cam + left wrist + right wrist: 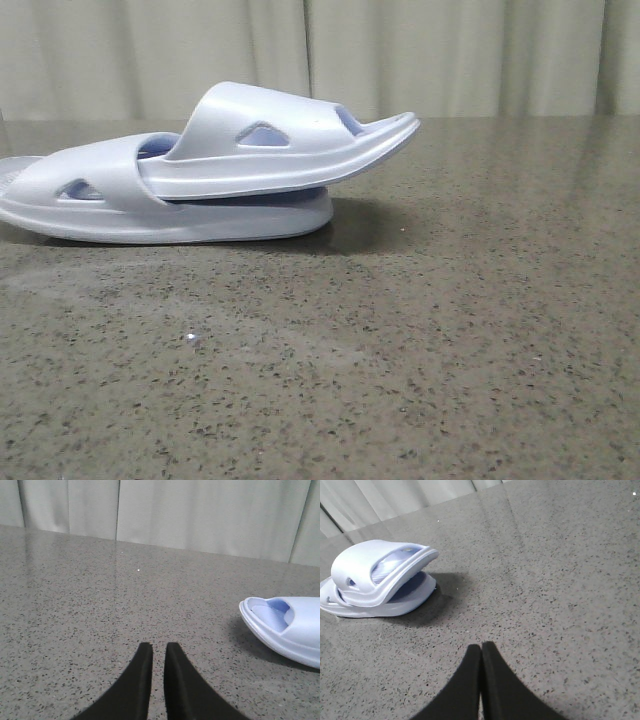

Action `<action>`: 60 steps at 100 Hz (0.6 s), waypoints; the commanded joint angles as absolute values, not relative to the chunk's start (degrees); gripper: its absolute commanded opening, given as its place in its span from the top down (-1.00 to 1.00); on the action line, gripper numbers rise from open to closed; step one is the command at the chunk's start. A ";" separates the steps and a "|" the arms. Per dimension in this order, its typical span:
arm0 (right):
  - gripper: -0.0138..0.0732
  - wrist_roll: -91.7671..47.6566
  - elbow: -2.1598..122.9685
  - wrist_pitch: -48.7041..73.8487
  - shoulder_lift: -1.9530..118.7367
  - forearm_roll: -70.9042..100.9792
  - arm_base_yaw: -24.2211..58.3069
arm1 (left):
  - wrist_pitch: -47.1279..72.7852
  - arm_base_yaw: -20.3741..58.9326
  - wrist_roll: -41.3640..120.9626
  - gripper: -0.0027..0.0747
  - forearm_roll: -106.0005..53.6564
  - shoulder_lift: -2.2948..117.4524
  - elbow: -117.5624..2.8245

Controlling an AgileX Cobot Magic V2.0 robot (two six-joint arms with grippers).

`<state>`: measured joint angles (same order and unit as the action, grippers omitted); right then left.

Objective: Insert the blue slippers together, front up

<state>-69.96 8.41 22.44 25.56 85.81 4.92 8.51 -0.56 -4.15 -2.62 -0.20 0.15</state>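
The left gripper (159, 652) shows two black curved fingers with a narrow gap between the tips, holding nothing, poised over bare tabletop. The right gripper (481, 652) has its black fingers pressed together tip to tip, closed and empty as well, also above the tabletop. Neither gripper touches the footwear.

Out from the left gripper, off to one side and well apart, lies the rounded end of one pale lavender-blue moulded foam slipper (285, 627), its raised rim and blue inner surface visible. From the right gripper, the pair of pale lavender-blue foam slide slippers (380, 580) sits well apart, stacked as one.

In the front view the lower slipper (110, 205) lies flat on the dark grey speckled stone-look tabletop (400, 350) at the left. The upper slipper (280, 150) is tucked under the lower one's strap, its free end tilted upward toward the right and overhanging the lower sole. Triangular cut-outs show in both straps. A pale pleated curtain (450, 55) hangs behind.
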 commanded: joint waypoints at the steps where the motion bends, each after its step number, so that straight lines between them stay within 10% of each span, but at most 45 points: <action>1: 0.89 -70.63 9.83 22.92 25.64 87.71 4.93 | 4.58 -0.17 -4.22 0.89 -3.20 0.00 0.69; 60: 0.89 -70.63 9.45 20.25 25.64 87.59 4.93 | 4.58 -0.17 -4.22 0.89 -3.20 0.00 0.69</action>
